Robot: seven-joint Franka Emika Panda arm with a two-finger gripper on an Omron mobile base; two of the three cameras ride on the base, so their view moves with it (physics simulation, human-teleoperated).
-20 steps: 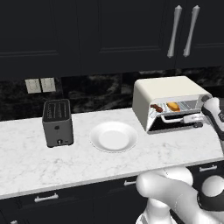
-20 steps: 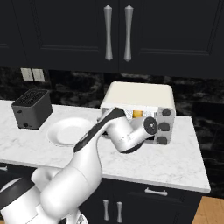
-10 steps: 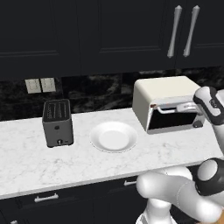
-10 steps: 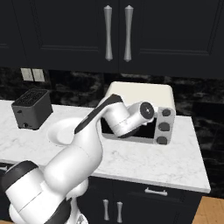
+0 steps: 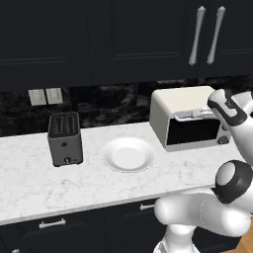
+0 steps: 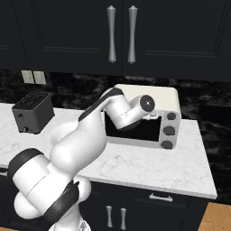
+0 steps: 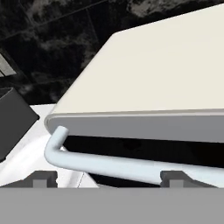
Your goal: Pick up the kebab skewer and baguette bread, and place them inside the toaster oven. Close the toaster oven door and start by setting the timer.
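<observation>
Toaster oven [image 5: 184,118] at the right end of the marble counter [image 5: 29,178], toaster oven door [image 5: 193,132] up against the front, silver handle [image 7: 109,164] along its top edge. Gripper [image 7: 107,178] just above that handle, jaws spread wide, nothing between them. White plate [image 5: 128,154] and dark slot toaster [image 5: 64,138] further left. No readable writing or brand anywhere.

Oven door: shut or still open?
Shut. The door stands upright, flush with the oven front; its handle runs along the top edge.
</observation>
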